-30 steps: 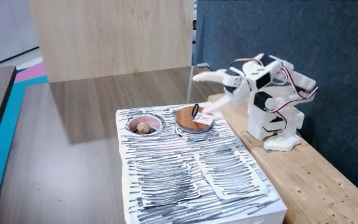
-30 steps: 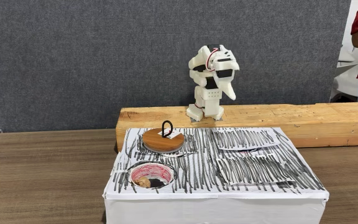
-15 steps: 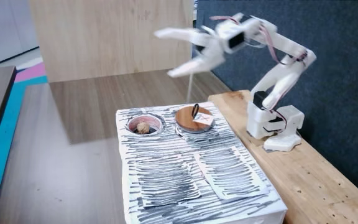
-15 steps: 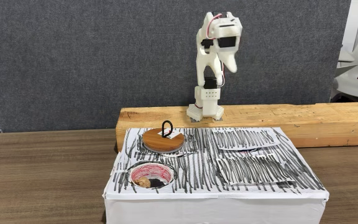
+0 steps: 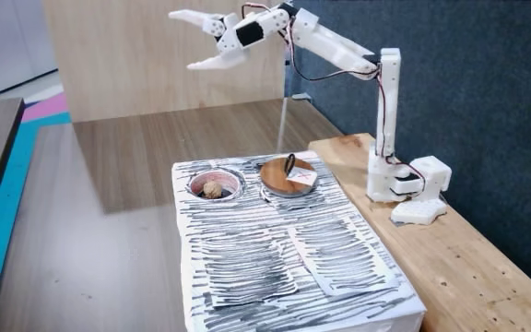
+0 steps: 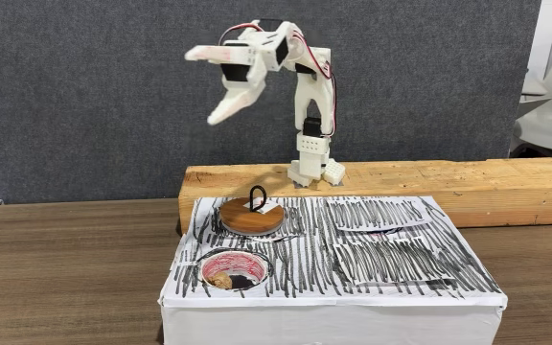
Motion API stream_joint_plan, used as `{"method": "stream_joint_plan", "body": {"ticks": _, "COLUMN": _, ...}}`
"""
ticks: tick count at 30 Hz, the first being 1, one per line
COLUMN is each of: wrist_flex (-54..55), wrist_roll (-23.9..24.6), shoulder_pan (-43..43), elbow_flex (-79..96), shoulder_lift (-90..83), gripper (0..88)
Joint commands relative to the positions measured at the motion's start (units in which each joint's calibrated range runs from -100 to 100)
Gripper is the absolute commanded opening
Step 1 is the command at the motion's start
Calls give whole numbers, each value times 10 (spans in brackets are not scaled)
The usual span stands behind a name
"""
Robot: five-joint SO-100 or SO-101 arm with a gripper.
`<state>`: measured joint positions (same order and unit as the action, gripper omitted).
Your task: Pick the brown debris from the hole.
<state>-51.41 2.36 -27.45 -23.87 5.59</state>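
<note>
striped box point(image 6: 391, 259) | brown debris point(image 5: 212, 190) in hole, roundish | fingers point(image 5: 192, 41) spread, empty

White plastic arm point(image 5: 382, 111) built of blocky segments, black servo bodies showing at the joints, thin red and dark cables looping along it, ending in a white two-fingered pincer point(image 6: 217, 84).

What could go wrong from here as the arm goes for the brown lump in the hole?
The claw is open but high above the box, so a long descent could miss the hole. The brown debris is small and sits low inside, so the fingers may catch the rim. The wooden disc lies right beside the hole and could get knocked.
</note>
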Motion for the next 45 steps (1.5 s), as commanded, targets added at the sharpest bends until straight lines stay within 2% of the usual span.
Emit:
{"method": "stream_joint_plan", "body": {"ticks": 1, "wrist_flex": -61, "wrist_roll": -2, "shoulder_pan": -3, "elbow_flex": -30, "shoulder_lift": -1, "gripper": 397}}
{"method": "stream_joint_plan", "body": {"ticks": 5, "wrist_flex": -182, "wrist_roll": -2, "shoulder_pan": -3, "elbow_flex": -36, "shoulder_lift": 3, "gripper": 397}}
{"method": "stream_joint_plan", "body": {"ticks": 8, "wrist_flex": -218, "wrist_roll": 2, "shoulder_pan": -3, "elbow_flex": -37, "shoulder_lift": 14, "gripper": 397}}
{"method": "stream_joint_plan", "body": {"ticks": 22, "wrist_flex": -244, "wrist_roll": -3, "shoulder_pan": -1, "elbow_flex": -81, "shoulder_lift": 74, "gripper": 384}}
{"method": "stream_joint_plan", "body": {"ticks": 31, "wrist_flex": -270, "wrist_roll": -3, "shoulder_pan": 22, "elbow_flex": -85, "shoulder_lift": 66, "gripper": 177}}
{"method": "stream_joint_plan", "body": {"ticks": 45, "wrist_flex": -268, "wrist_roll": -14, "shoulder_pan": 56, "elbow_flex": -110, "shoulder_lift": 161, "gripper": 180}}
